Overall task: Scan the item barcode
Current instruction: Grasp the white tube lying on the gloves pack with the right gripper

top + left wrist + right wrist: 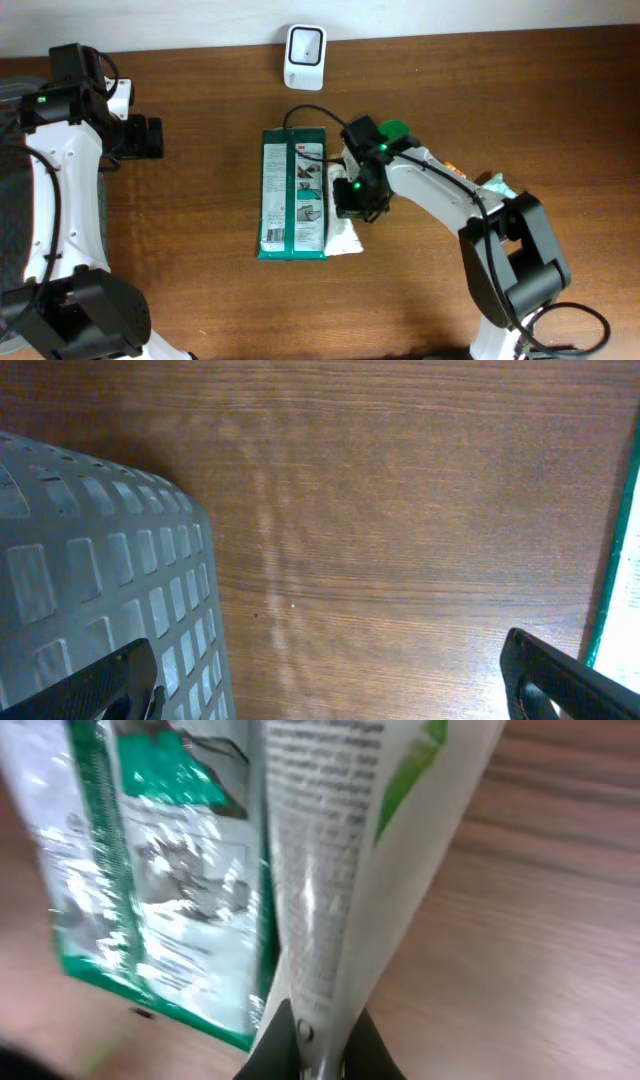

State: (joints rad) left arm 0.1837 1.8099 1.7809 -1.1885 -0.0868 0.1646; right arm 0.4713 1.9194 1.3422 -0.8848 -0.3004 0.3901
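Fingers of the right gripper (320,1045) are pinched shut on the lower edge of a white pouch (340,850), whose printed text and green stripe run up the middle of the right wrist view. Just left of it in that view lies a glossy green package (150,880), flat on the wooden tabletop (540,940). From overhead, this pair sits at the centre of the frame, the pouch at the package's lower right corner, partly under the gripper. Whether the pouch is clear of the wood I cannot tell. At the left of the frame, well apart, the left gripper (335,685) has its fingers spread wide with nothing between them, beside a grey perforated basket (90,560). Farthest off, at the top centre, stands a white scanner (304,57).
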